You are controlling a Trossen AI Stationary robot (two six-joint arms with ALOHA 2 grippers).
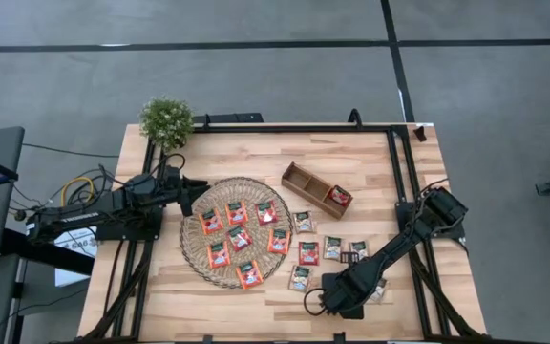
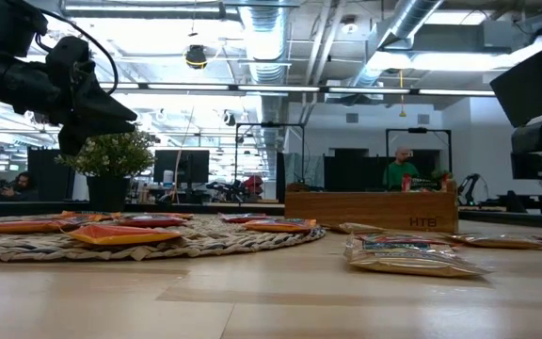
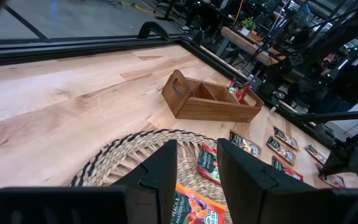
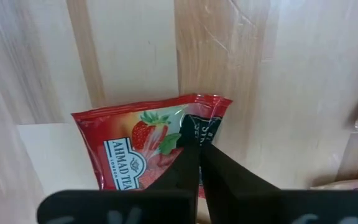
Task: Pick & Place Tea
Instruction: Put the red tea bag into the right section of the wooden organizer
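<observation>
Several red-orange tea sachets (image 1: pixel 239 237) lie flat on the round wicker mat (image 1: pixel 195 250). More sachets, green-and-pale and red (image 1: pixel 332 247), lie on the wood to its right. One red sachet (image 1: pixel 340 197) sits in the right compartment of the wooden tray (image 1: pixel 315 188). My right gripper (image 1: pixel 315 304) is low near the table's near edge and shut on a red strawberry sachet (image 4: pixel 142 146); the high view hides that sachet under the gripper. My left gripper (image 3: pixel 196 146) hangs open above the mat's far-left rim (image 3: pixel 114 158), with nothing between its fingers. My right gripper pinches the red strawberry sachet between its two shut fingers (image 4: pixel 219 165), on the sachet's right part beside the dark label (image 4: pixel 199 127). The fingers come from above, pointing down. The sachet lies nearly flat under them over the boards; whether it is lifted clear, I cannot tell.
A small potted plant (image 1: pixel 166 121) stands at the table's far-left corner. A black frame rail (image 1: pixel 394 162) runs along the far and right sides. Loose sachets (image 2: pixel 412 256) lie just right of my right gripper. Bare wood shows along the far side beyond the tray.
</observation>
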